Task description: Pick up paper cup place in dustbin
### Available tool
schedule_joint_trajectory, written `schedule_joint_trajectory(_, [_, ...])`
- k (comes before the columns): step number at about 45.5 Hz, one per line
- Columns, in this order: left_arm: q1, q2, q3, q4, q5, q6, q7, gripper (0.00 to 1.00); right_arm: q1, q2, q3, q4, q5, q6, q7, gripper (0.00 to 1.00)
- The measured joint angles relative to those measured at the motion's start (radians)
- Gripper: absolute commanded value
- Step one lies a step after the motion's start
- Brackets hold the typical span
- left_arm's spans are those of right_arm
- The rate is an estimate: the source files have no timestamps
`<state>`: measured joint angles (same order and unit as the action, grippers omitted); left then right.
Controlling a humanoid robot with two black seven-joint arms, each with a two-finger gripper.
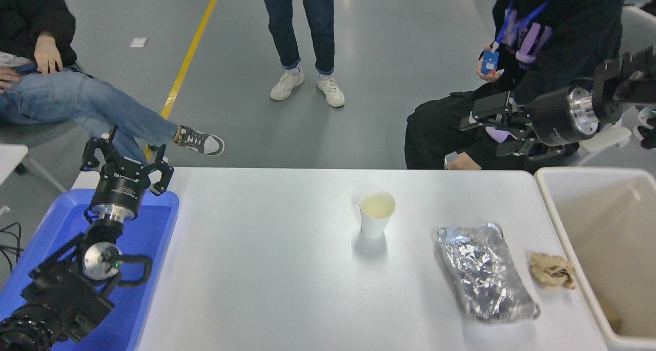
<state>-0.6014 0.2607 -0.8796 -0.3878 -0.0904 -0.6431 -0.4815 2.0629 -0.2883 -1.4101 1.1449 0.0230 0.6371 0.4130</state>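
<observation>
The small white paper cup (pixel 377 212) stands upright near the middle of the white table (pixel 266 269), with a pale yellowish inside. The cream dustbin (pixel 605 243) stands at the table's right end, its deep beige interior showing. My right gripper (pixel 482 128) is open and empty, raised high above the table's far right edge, pointing left, well up and to the right of the cup. My left gripper (pixel 125 159) is open and parked at the lower left over the blue tray.
A crumpled silver foil tray (pixel 484 271) lies right of the cup, and a crumpled brown paper wad (pixel 552 270) lies between it and the dustbin. A shallow blue tray (pixel 138 269) is at the left. Several people stand or sit along the far side.
</observation>
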Motion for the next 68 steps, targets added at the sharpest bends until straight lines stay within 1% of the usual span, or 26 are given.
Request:
schedule_joint_trajectory(1, [0.0, 0.0, 0.0, 0.0, 0.0, 0.0, 0.0, 0.98, 0.02, 0.016, -0.004, 0.01, 0.002, 0.008, -0.028, 1.0])
schedule_joint_trajectory(3, [0.0, 0.0, 0.0, 0.0, 0.0, 0.0, 0.0, 0.98, 0.044, 0.035, -0.005, 0.023, 0.005, 0.016, -0.067, 1.0])
schedule_joint_trajectory(4, [0.0, 0.0, 0.0, 0.0, 0.0, 0.0, 0.0, 0.98, 0.06, 0.046, -0.004, 0.034, 0.007, 0.022, -0.101, 1.0])
schedule_joint_trajectory(6, [0.0, 0.0, -0.001, 0.0, 0.0, 0.0, 0.0, 0.98, 0.084, 0.059, 0.0, 0.05, 0.009, 0.028, -0.146, 1.0])
schedule_joint_trajectory(7, [0.0, 0.0, -0.001, 0.0, 0.0, 0.0, 0.0, 0.98, 0.104, 0.067, 0.003, 0.062, 0.011, 0.032, -0.179, 1.0])
schedule_joint_trajectory(9, [0.0, 0.0, -0.001, 0.0, -0.001, 0.0, 0.0, 0.98, 0.132, 0.077, 0.008, 0.081, 0.013, 0.036, -0.217, 1.0])
schedule_joint_trajectory(10, [0.0, 0.0, -0.001, 0.0, -0.001, 0.0, 0.0, 0.98, 0.163, 0.085, 0.01, 0.104, 0.014, 0.04, -0.25, 1.0])
schedule_joint_trajectory(13, [0.0, 0.0, -0.001, 0.0, -0.001, 0.0, 0.0, 0.98, 0.202, 0.093, 0.014, 0.133, 0.016, 0.044, -0.283, 1.0])
schedule_joint_trajectory(16, [0.0, 0.0, -0.001, 0.0, -0.001, 0.0, 0.0, 0.98, 0.273, 0.103, 0.021, 0.189, 0.019, 0.049, -0.328, 1.0])
schedule_joint_trajectory(23, [0.0, 0.0, -0.001, 0.0, -0.001, 0.0, 0.0, 0.98, 0.34, 0.111, 0.031, 0.256, 0.02, 0.076, -0.367, 1.0])
schedule_joint_trajectory(30, [0.0, 0.0, -0.001, 0.0, 0.0, 0.0, 0.0, 0.98, 0.378, 0.114, 0.052, 0.296, 0.021, 0.114, -0.39, 1.0])
schedule_joint_trajectory(50, [0.0, 0.0, -0.001, 0.0, 0.0, 0.0, 0.0, 0.98, 0.405, 0.11, 0.056, 0.316, -0.012, 0.144, -0.424, 1.0])
schedule_joint_trajectory(68, [0.0, 0.0, 0.0, 0.0, 0.0, 0.0, 0.0, 0.98, 0.368, 0.113, 0.102, 0.296, -0.012, 0.143, -0.431, 1.0])
